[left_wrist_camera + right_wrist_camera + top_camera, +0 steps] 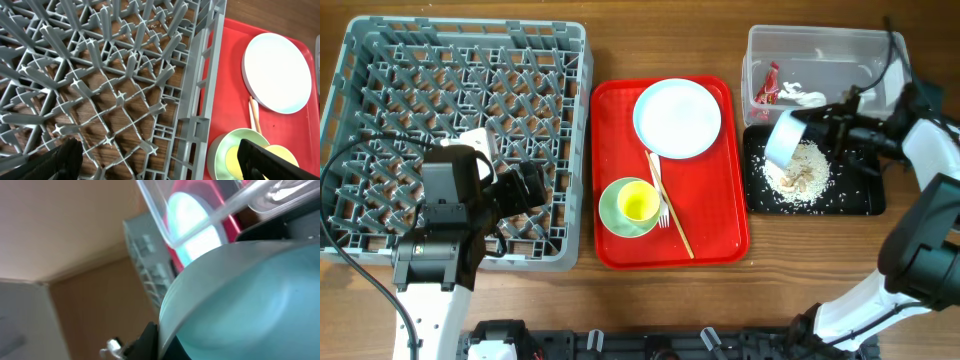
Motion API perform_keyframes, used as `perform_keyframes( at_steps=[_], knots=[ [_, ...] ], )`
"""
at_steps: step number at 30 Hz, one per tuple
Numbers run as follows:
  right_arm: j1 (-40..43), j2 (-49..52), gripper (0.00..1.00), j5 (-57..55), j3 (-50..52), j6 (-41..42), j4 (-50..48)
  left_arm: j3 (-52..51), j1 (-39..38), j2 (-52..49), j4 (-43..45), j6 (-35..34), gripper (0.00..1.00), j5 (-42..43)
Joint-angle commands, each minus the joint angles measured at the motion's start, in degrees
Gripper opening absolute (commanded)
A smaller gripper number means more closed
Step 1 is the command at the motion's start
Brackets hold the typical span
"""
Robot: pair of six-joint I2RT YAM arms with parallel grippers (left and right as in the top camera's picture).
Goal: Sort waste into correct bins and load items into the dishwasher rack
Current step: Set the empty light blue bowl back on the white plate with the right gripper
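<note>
1. Wooden tabletop (650,300) carries four things in a row. From the robot's left to its right they are the grey dishwasher rack (470,28), the flat red tray (715,230), and at the far right the clear tub (820,40) with the black tray (855,195) just in front of it.
2. The right gripper (817,122) is clamped on the pale-blue bowl (783,140). It holds the bowl tipped on its side above the left part of the black tray, and the beige food scraps (803,178) lie heaped directly below and beside it.
3. The right wrist view is filled by the bowl's blurred wall, so the exact hold on the rim cannot be made out.
4. The left gripper (525,187) hovers over the rack's right side, near the tray edge. Its fingers (60,162) stand wide apart with nothing between them.
5. The relation that matters is that the bowl's place, the rack, lies well to the left of the bowl, with the whole red tray between them. The right arm would have to reach across it.
6. The left arm is much the nearer to the rack. On the red tray wait:
   - the white plate (677,118)
   - the pale-green bowl (612,212), with the yellow cup (638,203) inside it
   - the chopsticks (670,205), whose long axis runs near to far along the tray
</note>
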State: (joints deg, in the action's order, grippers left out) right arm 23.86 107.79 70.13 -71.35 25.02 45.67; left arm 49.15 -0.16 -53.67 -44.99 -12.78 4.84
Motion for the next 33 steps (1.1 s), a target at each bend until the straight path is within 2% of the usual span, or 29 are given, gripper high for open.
perform_keyframes(
  at_steps=[1, 4, 8, 10, 13, 19, 23, 29, 30, 33],
  knots=[
    [-3.1, -5.2, 0.04, -6.5, -1.5, -11.5, 3.0, 1.1, -0.2, 0.4, 0.1, -0.3, 1.00, 0.9],
    [-9.3, -14.1, 0.04, -18.0, -3.4, -11.9, 3.0, 1.1, -0.2, 0.4, 0.2, -0.3, 1.00, 0.9],
    [-25.9, -23.9, 0.04, -41.4, -5.1, -11.3, -4.0, 1.1, -0.2, 0.4, 0.2, -0.3, 1.00, 0.9],
    [-36.6, -23.4, 0.04, -51.5, -5.1, -11.4, -10.1, 1.1, -0.2, 0.4, 0.2, -0.3, 1.00, 0.9],
    [-46.5, -18.8, 0.04, -59.9, -5.1, -13.0, -15.6, 1.1, -0.2, 0.4, 0.1, -0.3, 1.00, 0.9],
    [-53.7, -1.8, 0.05, -60.7, -5.1, -11.3, -21.6, 1.1, -0.2, 0.4, 0.2, -0.3, 1.00, 0.9],
    [-53.7, 2.2, 0.14, -60.7, -5.1, -11.1, -22.5, 1.1, -0.2, 0.4, 0.2, -0.3, 1.00, 0.9],
    [-53.4, -0.4, 0.52, -55.4, -5.1, -11.6, -19.8, 1.1, -0.2, 0.4, 0.1, -0.3, 1.00, 0.9],
    [-53.1, -2.6, 0.57, -54.9, -5.3, -11.6, -18.8, 1.1, -0.2, 0.4, 0.1, -0.3, 1.00, 0.9],
    [-52.8, -10.3, 0.60, -53.7, -5.3, -13.5, -13.1, 1.1, -0.2, 0.4, 0.1, -0.3, 1.00, 0.9]
  ],
)
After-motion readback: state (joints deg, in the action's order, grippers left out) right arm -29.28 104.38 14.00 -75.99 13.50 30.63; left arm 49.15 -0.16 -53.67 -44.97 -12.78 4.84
